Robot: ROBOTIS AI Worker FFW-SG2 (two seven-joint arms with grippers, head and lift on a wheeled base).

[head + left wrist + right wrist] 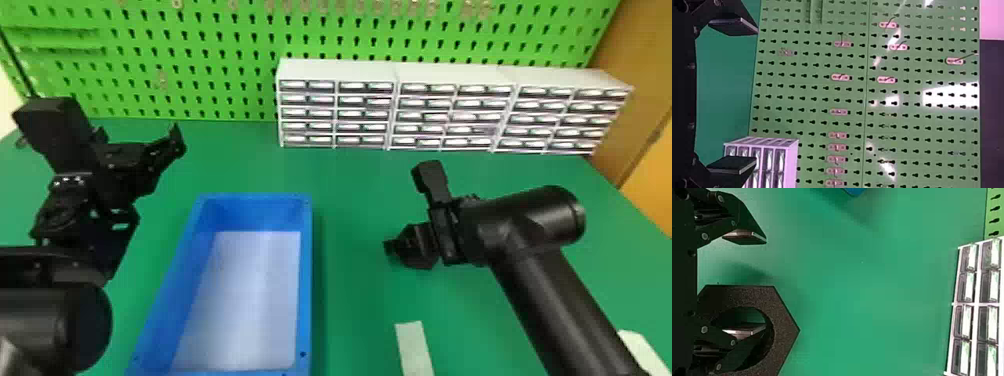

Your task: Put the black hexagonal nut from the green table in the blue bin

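Closing too soon could spoil this for me. My right pincer [766, 284] is wide, with one finger over or in the hole of the black hexagonal nut [786, 326] and the other out past its side. I can't tell how deep that first finger goes. The nut looks to be on the green table [867, 305], apart from the blue bin [306, 280]. If the finger is too high, it may hit the top and shove the nut away. If I squeeze just one side of the ring (it looks big for me), the heavy part may swing down and slip out. Going over too low, I might bump the bin's edge and drop it. My left pincer [755, 96] is wide too, left of the bin.
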